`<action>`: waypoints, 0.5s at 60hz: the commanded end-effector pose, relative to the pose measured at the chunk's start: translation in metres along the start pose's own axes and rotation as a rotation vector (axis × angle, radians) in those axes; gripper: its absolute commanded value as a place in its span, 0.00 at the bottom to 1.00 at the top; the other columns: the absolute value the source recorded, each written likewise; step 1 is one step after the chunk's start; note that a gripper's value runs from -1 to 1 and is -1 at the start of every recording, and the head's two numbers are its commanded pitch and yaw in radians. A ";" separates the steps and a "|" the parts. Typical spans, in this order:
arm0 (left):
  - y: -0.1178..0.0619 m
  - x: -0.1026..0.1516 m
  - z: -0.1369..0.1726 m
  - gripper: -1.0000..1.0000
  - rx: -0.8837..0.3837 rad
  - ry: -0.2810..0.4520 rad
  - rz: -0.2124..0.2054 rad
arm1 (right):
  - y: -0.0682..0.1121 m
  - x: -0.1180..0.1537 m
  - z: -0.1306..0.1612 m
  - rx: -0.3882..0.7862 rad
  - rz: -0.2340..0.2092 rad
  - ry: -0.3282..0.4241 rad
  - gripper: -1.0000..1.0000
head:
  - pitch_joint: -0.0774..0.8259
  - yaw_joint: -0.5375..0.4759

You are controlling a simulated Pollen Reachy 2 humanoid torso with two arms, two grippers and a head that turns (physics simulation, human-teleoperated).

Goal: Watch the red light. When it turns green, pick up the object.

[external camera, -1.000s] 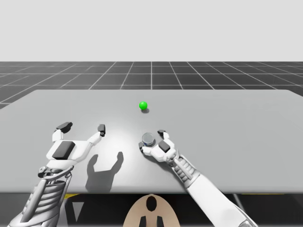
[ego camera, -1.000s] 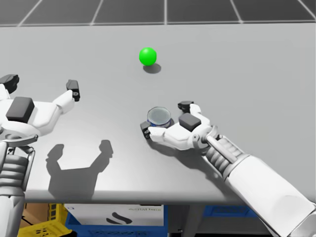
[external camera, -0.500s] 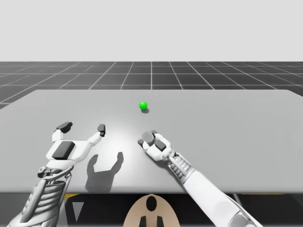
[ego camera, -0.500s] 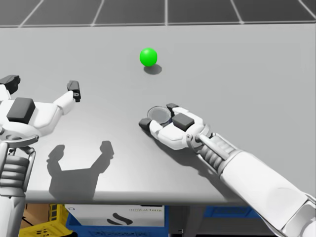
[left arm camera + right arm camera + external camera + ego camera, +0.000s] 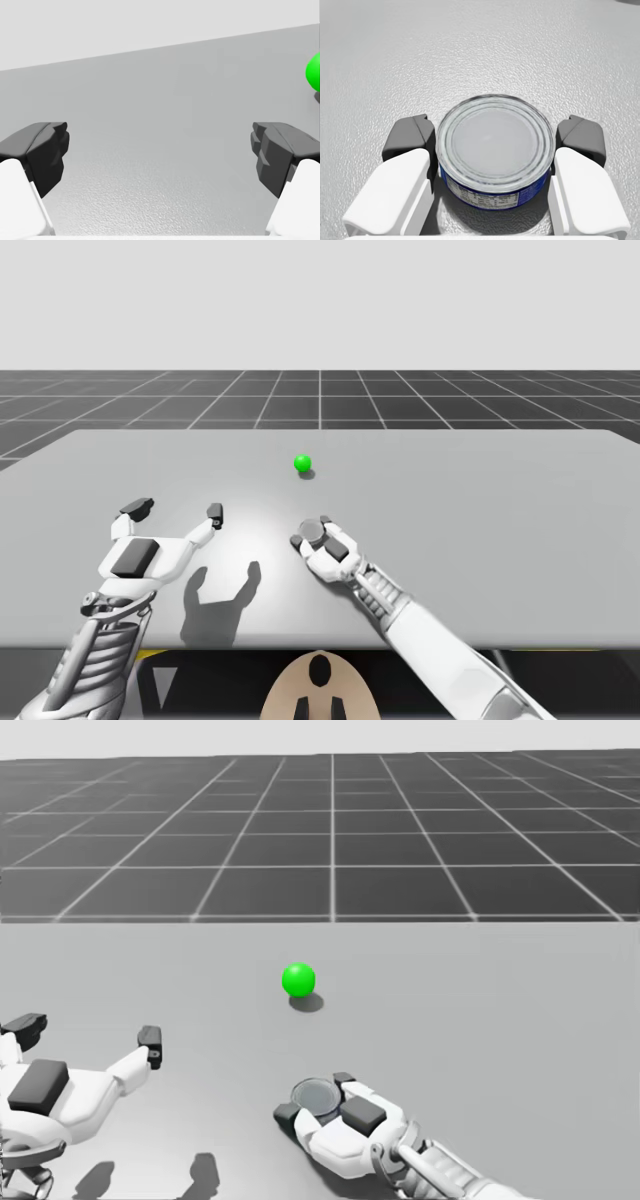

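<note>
Progress since a second ago: head tilted up, light (image 5: 298, 979) green, right gripper (image 5: 495, 134) gone from loose to clamped on the flat blue-labelled can (image 5: 495, 147) on the table (image 5: 500, 500) short of the light, left gripper (image 5: 160, 150) splayed and idle, so looks ready to lift.

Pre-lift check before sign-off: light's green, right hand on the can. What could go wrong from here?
1. The right hand grips the flat blue can by its low rounded wall, at two small contacts; it may slip or tilt on the lift.
2. The green light sits beyond the can on the table; a lift drifting forward could knock it.
</note>
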 end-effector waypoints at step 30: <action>0.000 0.000 0.000 0.00 -0.001 0.001 -0.002 | 0.043 0.181 0.075 0.076 -0.010 -0.489 1.00 | 0.41 0.56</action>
